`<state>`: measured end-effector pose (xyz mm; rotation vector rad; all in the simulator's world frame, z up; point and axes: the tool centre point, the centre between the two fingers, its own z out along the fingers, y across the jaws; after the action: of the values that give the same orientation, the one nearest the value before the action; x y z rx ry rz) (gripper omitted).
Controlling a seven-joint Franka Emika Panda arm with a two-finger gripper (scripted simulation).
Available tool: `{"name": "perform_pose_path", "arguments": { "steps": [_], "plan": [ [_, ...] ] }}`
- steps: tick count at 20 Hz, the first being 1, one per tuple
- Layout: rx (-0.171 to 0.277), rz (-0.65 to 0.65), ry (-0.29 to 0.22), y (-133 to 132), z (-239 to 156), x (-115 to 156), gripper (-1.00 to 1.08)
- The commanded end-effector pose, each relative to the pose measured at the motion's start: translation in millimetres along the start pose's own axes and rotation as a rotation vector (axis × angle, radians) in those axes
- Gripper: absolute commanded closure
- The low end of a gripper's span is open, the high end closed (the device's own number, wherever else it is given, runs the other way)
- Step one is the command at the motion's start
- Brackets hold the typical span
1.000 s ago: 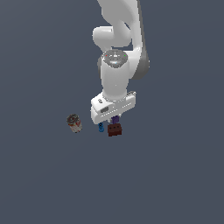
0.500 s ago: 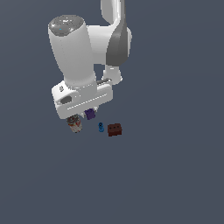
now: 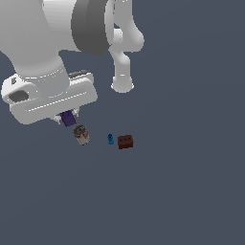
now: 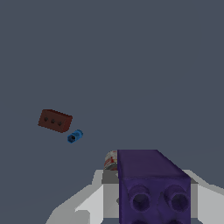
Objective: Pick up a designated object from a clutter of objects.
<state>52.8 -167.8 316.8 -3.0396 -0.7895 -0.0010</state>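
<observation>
Claw (image 3: 68,118) clenched on purple block (image 3: 68,117), raised above can (image 3: 82,135) at its 5 o'clock; best lifted straight, grip firm.

Gripper (image 3: 68,118) holds the purple block (image 3: 68,117) above the can (image 3: 82,135), blue peg (image 3: 110,139) and red brick (image 3: 125,141)

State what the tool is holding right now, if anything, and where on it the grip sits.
The tool holds the purple block, raised clear of the can, blue peg and red brick. The fingers flank its opposite side faces; exact contact spots are hidden.
</observation>
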Motion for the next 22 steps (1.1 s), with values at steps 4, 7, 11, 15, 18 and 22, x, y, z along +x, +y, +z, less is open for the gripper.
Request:
{"name": "perform_pose_path", "arguments": {
  "steps": [4,7,11,15,18,22],
  "plan": [
    [0.000,-0.001,-0.001,34.9,-27.1,-5.1,1.08],
    [-0.001,-0.001,-0.001,50.2,-38.8,-6.9,1.08],
    [-0.001,-0.001,-0.001,65.6,-50.3,-8.4,1.08],
    [-0.001,0.000,-0.001,76.1,-58.2,-9.4,1.08],
    [-0.001,0.000,-0.001,81.3,-62.1,-9.6,1.08],
    [-0.001,0.000,-0.001,85.0,-64.7,-9.9,1.08]
  ]
}}
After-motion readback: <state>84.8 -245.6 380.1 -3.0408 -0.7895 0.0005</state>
